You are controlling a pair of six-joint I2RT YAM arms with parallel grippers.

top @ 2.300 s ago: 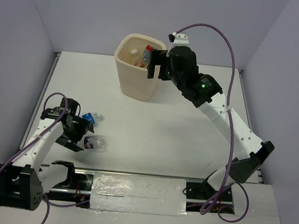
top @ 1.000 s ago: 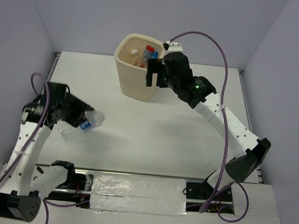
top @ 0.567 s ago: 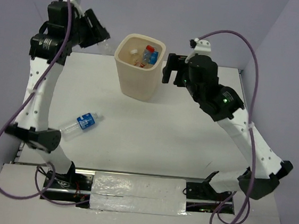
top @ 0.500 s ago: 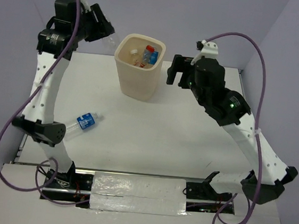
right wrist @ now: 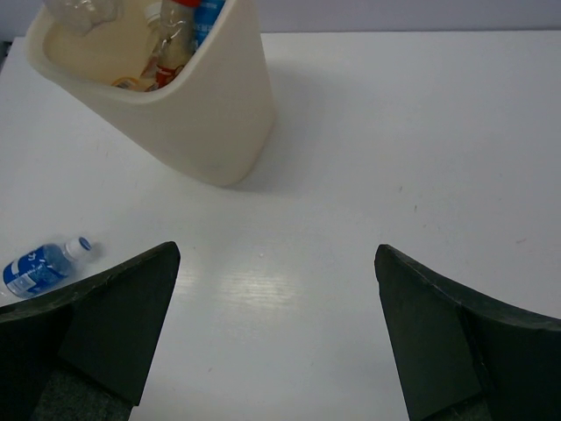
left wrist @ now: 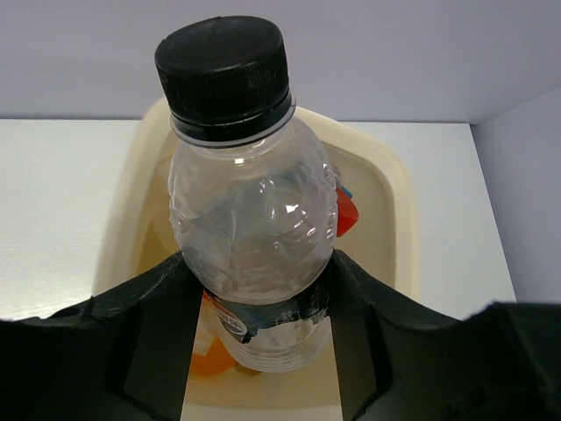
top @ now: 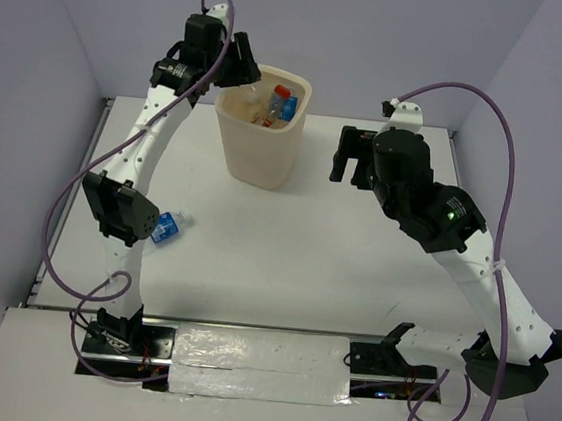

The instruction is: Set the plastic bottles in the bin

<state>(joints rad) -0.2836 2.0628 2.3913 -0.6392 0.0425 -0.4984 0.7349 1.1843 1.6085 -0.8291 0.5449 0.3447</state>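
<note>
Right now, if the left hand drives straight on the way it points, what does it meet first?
Left hand points into the bin's open mouth; its gripped black-capped bottle leads and would probably meet the bottles inside first. Depth unclear.

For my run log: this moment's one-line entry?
left pincer: shut on black-capped clear plastic bottle above cream plastic bin | right pincer: open | blue-labelled bottle: on table

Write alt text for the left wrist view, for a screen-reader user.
The left gripper grips a clear black-capped plastic bottle, cap towards the top of the picture, right over the open cream bin. Red and orange parts of other bottles show inside the bin behind it. White table lies around the bin.
</note>
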